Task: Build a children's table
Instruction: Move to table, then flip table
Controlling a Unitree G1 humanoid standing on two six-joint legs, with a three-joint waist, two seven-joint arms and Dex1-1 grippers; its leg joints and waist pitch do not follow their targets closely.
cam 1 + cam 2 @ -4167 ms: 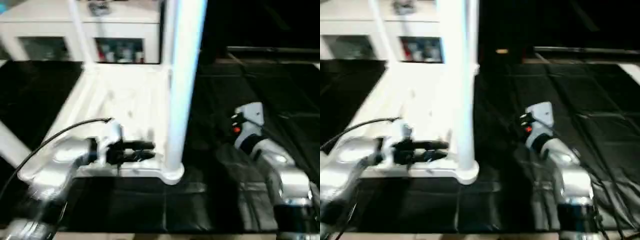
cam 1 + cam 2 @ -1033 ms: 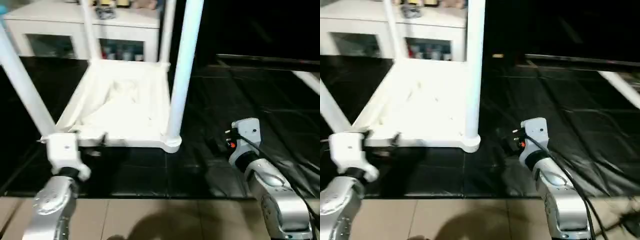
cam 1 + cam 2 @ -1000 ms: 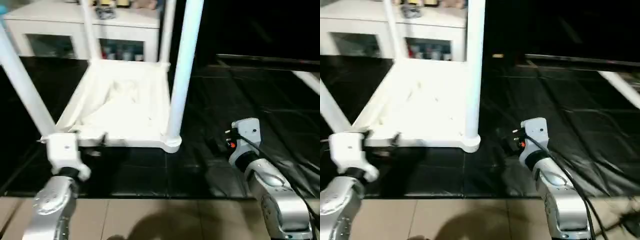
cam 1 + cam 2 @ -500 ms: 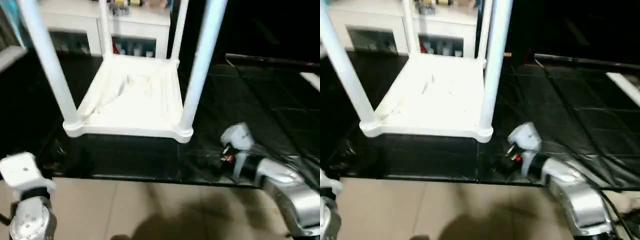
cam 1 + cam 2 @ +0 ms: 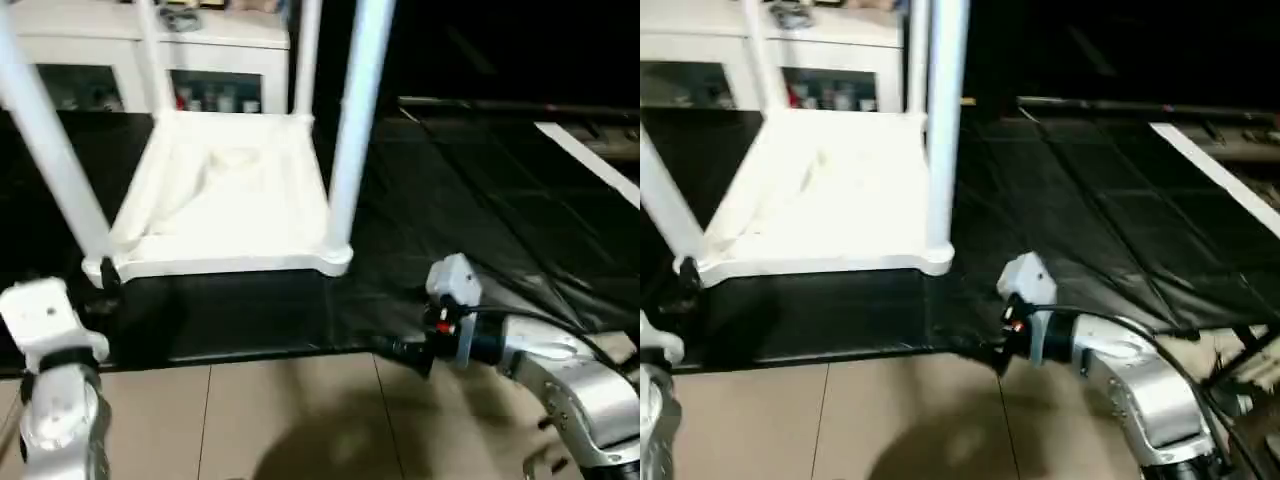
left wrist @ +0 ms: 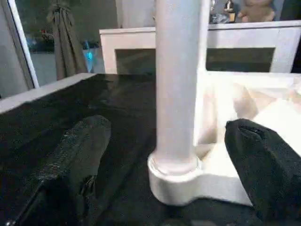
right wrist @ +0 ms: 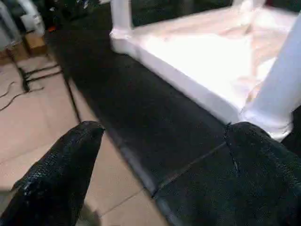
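Note:
The children's table [image 5: 225,205] lies upside down on a black mat, its four white legs standing up from the corner sockets. The near right leg [image 5: 350,140] and near left leg [image 5: 45,150] rise closest to me. My left gripper [image 6: 167,126] is open, and the near left leg [image 6: 178,80] with its socket stands a little ahead between the fingers, untouched. My right gripper [image 5: 405,352] is open and empty. It hangs low at the mat's front edge, in front of the near right corner, and points left. The near right leg's foot [image 7: 280,94] shows beyond one finger [image 7: 265,172].
A white cabinet with glass doors [image 5: 130,70] stands behind the table. The black mat [image 5: 470,200] stretches to the right, with a white strip [image 5: 590,165] lying on it. Beige floor tiles [image 5: 250,420] run in front. Cables [image 7: 28,80] lie on the floor.
The view has tilted and shifted. My right gripper has moved from right of the near right leg to the mat's front edge and turned leftward. My left gripper has opened; the right stays open.

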